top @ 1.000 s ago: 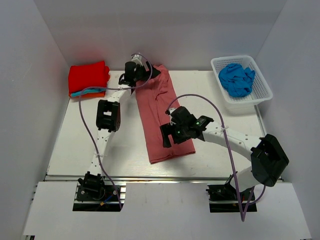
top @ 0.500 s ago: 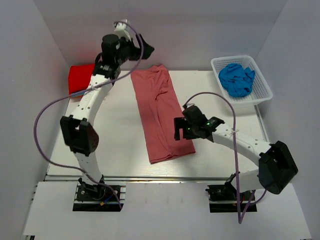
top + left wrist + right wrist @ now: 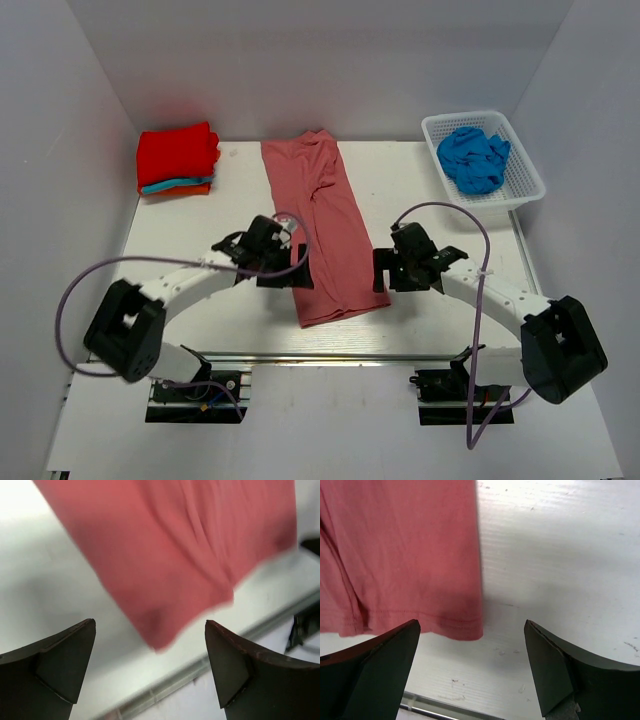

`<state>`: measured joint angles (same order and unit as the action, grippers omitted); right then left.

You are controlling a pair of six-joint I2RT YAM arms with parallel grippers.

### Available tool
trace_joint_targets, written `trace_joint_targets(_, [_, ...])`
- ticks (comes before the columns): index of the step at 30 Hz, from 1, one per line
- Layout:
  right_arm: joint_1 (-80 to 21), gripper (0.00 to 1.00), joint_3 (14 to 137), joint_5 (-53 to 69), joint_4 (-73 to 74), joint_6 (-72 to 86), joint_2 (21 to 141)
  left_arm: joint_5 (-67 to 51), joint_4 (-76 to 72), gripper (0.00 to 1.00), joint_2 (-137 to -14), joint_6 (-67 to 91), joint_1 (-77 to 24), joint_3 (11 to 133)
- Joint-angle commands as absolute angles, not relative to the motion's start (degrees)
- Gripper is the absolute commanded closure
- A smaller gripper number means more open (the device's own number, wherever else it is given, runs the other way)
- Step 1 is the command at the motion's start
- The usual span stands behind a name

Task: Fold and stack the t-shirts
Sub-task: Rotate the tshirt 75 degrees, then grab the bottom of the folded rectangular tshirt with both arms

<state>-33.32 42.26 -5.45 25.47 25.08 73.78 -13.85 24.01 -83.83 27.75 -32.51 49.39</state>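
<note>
A dusty rose-red t-shirt (image 3: 327,225) lies folded into a long strip down the middle of the table. Its near hem shows in the left wrist view (image 3: 180,565) and the right wrist view (image 3: 405,555). My left gripper (image 3: 296,272) is open and empty, just left of the strip's near end. My right gripper (image 3: 381,270) is open and empty, just right of the near right corner. A folded stack sits at the back left: a bright red shirt (image 3: 178,153) over a turquoise one (image 3: 168,185) and an orange one (image 3: 185,190). A crumpled bright blue shirt (image 3: 473,158) lies in the basket.
A white lattice basket (image 3: 522,187) stands at the back right. White walls close in the back and both sides. A metal rail (image 3: 330,354) runs along the table's near edge. Purple cables loop off both arms.
My left arm swung from high at the back down to the near left of the rose-red shirt. My right gripper slid right off the shirt's right edge. The shirt lies unmoved.
</note>
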Motion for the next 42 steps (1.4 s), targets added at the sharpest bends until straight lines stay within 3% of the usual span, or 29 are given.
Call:
trace_joint_targets(1, [-32.52,0.10,41.13,-0.71,23.82,23.03,71.19,-13.89,25.92,0.00,-73.31,32.60,-35.94,43.70])
trace_joint_targets(5, [-32.08,0.10,40.69,2.89,22.77,22.15,71.72,-11.95,29.09,0.00,-72.07,35.76,-40.07,39.20])
trace_joint_targets(12, [-31.73,0.10,40.43,4.75,22.41,22.85,73.92,-11.62,29.70,0.03,-80.93,35.77,-46.57,41.83])
trace_joint_targets(18, [-31.55,0.10,37.89,5.10,22.41,23.38,73.74,-9.84,29.09,0.11,-86.48,35.24,-48.51,43.07])
trace_joint_targets(26, [-31.20,0.10,35.08,5.62,20.13,24.17,74.97,-5.64,31.99,0.45,-88.42,34.72,-49.04,44.91])
trace_joint_targets(32, [-31.38,0.18,33.14,4.66,14.24,26.37,76.73,-5.10,29.36,0.65,-89.82,34.19,-49.04,44.30])
trace_joint_targets(35, [-31.20,0.38,33.05,4.39,13.71,26.46,76.90,-5.10,28.83,0.72,-90.44,34.19,-49.04,44.30])
trace_joint_targets(36, [-31.38,0.48,33.22,4.31,14.06,26.46,76.90,-4.58,28.83,0.79,-90.44,34.19,-49.04,44.30])
trace_joint_targets(38, [-31.20,0.56,33.22,4.22,14.24,26.72,76.73,-4.57,28.83,0.91,-90.44,34.19,-49.04,44.30])
trace_joint_targets(39, [-31.38,0.72,33.05,3.96,14.33,26.81,76.29,-4.05,28.83,1.00,-90.44,34.19,-49.04,44.82])
trace_joint_targets(42, [-31.46,1.00,33.05,4.04,13.97,27.16,75.24,-5.27,28.73,1.00,-89.04,34.19,-49.04,45.96])
